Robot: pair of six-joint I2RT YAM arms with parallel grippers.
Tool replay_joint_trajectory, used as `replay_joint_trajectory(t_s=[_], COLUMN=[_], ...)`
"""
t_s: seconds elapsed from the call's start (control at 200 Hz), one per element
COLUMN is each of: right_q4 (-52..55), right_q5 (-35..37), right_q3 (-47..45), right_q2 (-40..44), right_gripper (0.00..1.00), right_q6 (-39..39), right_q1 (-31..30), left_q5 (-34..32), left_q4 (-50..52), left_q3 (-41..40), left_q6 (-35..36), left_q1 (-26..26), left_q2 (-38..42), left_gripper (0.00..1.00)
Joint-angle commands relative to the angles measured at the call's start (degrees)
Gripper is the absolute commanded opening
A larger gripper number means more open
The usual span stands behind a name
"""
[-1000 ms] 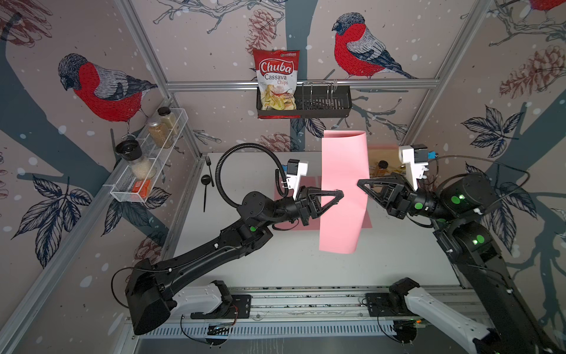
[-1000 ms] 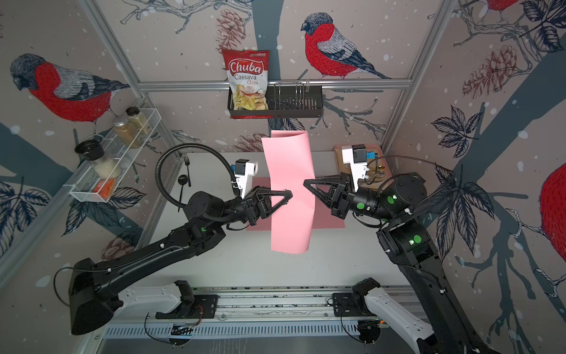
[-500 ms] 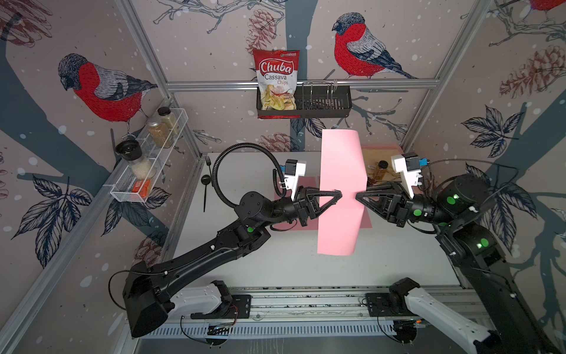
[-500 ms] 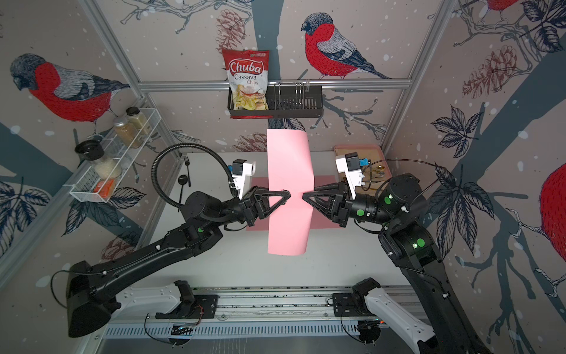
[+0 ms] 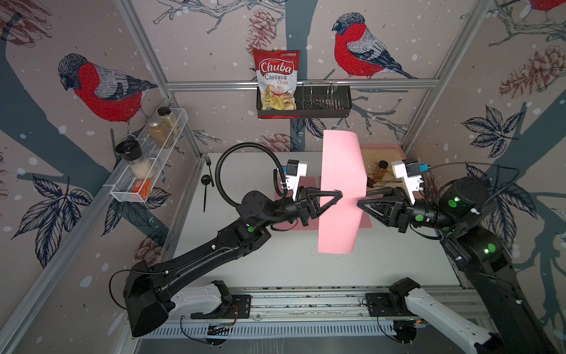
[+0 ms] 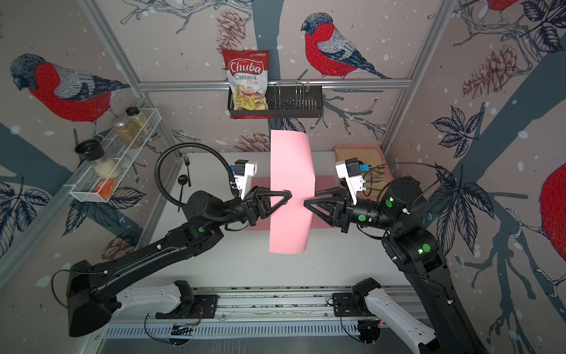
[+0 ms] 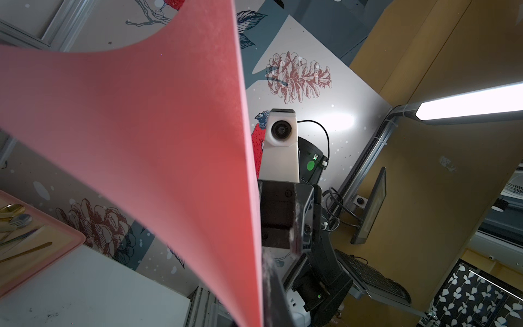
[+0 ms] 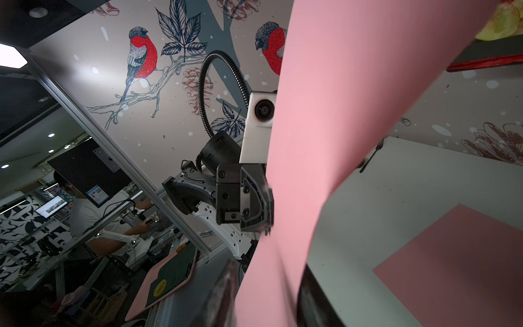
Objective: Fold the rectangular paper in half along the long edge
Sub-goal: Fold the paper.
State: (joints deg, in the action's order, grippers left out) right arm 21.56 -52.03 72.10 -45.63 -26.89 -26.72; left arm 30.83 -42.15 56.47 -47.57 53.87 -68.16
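Left fingers [image 5: 337, 193] are pressed together on one long edge of the pink paper [image 5: 340, 171], which hangs in mid-air above the bench [image 5: 275, 266]. Right fingers [image 5: 364, 203] straddle the opposite long edge; clamping cannot be confirmed. Secure both edges, then bring them together evenly, corners aligned, before creasing

The paper sheet [image 5: 340, 159] stands upright between the left gripper [image 5: 339, 193] and right gripper [image 5: 359, 203]. Beneath them a second sheet [image 8: 458, 269] lies on the table [image 5: 275, 260]; a cutlery tray [image 6: 367, 154] sits behind the right gripper.
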Motion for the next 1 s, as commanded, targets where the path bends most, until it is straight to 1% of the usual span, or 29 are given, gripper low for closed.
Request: replay_joint_trajectory(t_s=[0.0, 0.08, 0.13, 0.155, 0.18, 0.215, 0.245, 0.275, 0.39, 0.46, 0.49, 0.525, 0.58, 0.615, 0.675, 0.715, 0.735, 0.775, 0.835, 0.87, 0.901, 0.946, 0.971, 0.996], right_q4=[-2.3, -3.6, -3.8, -3.9, -4.1, -4.6, -5.2, -5.8, -8.4, -8.7, -8.9, -9.1, -10.0, -10.4, -11.0, -11.3, -11.4, -11.7, -12.3, -12.7, -13.0, -13.1, -13.1, -13.3], right_q5=[3.0, 4.3, 5.4, 5.7, 5.9, 6.3, 6.5, 6.6, 6.7, 6.9, 6.9, 6.9, 6.7, 6.5, 6.5, 6.6, 6.7, 6.7, 6.4, 6.6, 6.8, 7.1, 7.2, 7.2], right_q3=[0.1, 0.3, 0.6, 0.6, 0.7, 0.6, 0.5, 0.4, 0.3, 0.7, 0.9, 0.9, 0.9, 0.9, 1.1, 1.2, 1.3, 1.3, 1.3, 1.3, 1.3, 1.6, 1.6, 1.6], right_q2=[0.3, 0.4, 0.3, 0.2, 0.1, 0.1, 0.1, 0.2, 0.4, 0.0, -0.2, -0.3, -0.3, -0.4, -0.5, -0.7, -0.8, -0.9, -1.0, -1.0, -1.0, -1.2, -1.3, -1.4], right_gripper=[0.0, 0.0, 0.13, 0.16, 0.17, 0.14, 0.05, 0.0, 0.0, 0.12, 0.14, 0.13, 0.04, 0.0, 0.0, 0.06, 0.07, 0.07, 0.02, 0.01, 0.03, 0.1, 0.1, 0.08], right_q6=[0.4, -0.2, -0.4, -0.5, -0.5, -0.6, -0.8, -1.0, -2.6, -3.2, -3.3, -3.4, -3.8, -4.0, -4.4, -4.6, -4.7, -4.7, -4.9, -5.0, -5.3, -5.4, -5.4, -5.5], right_q1=[0.1, 0.2, 0.3, 0.3, 0.3, 0.4, 0.5, 0.6, 0.6, 0.8, 0.8, 0.9, 1.0, 0.9, 0.9, 1.0, 1.0, 1.0, 1.1, 1.1, 1.1, 1.2, 1.2, 1.3], left_q5=[-0.2, -0.2, -0.2, -0.1, -0.1, 0.1, 0.2, 0.4, 1.2, 1.2, 1.2, 1.3, 1.3, 1.3, 1.5, 1.5, 1.5, 1.6, 1.8, 1.8, 1.9, 1.9, 1.9, 2.0], left_q4=[-2.1, -2.2, -2.1, -2.1, -1.9, -1.8, -1.8, -1.9, -2.6, -2.7, -2.8, -2.9, -3.0, -3.1, -3.1, -3.1, -3.0, -3.0, -2.9, -2.8, -2.8, -2.7, -2.8, -3.0], left_q3=[0.4, 0.4, 0.4, 0.4, 0.4, 0.4, 0.3, 0.3, 0.4, 0.1, -0.1, -0.2, -0.4, -0.5, -0.5, -0.6, -0.6, -0.7, -0.6, -0.6, -0.6, -0.6, -0.6, -0.7], left_q6=[0.4, 0.4, 0.5, 0.5, 0.7, 0.9, 1.0, 0.9, 1.0, 1.1, 1.1, 1.0, 0.9, 0.9, 0.9, 0.8, 0.8, 0.8, 0.8, 0.9, 0.8, 0.9, 0.9, 0.8], left_q1=[0.0, 0.0, 0.0, 0.0, 0.0, 0.0, 0.0, 0.0, 0.0, -0.1, 0.0, 0.0, 0.0, 0.0, 0.0, 0.0, 0.0, 0.0, 0.0, 0.0, -0.1, -0.1, -0.1, 0.0], left_q2=[-0.1, 0.1, 0.2, 0.2, 0.2, 0.2, 0.2, 0.1, 0.1, 0.2, 0.1, 0.2, 0.2, 0.2, 0.2, 0.2, 0.2, 0.2, 0.2, 0.1, 0.1, 0.1, 0.0, -0.1], left_gripper=[0.0, 0.0, 0.0, 0.0, 0.0, 0.0, 0.0, 0.0, 0.0, 0.0, 0.0, 0.0, 0.0, 0.0, 0.0, 0.0, 0.0, 0.0, 0.0, 0.0, 0.0, 0.0, 0.0, 0.0])
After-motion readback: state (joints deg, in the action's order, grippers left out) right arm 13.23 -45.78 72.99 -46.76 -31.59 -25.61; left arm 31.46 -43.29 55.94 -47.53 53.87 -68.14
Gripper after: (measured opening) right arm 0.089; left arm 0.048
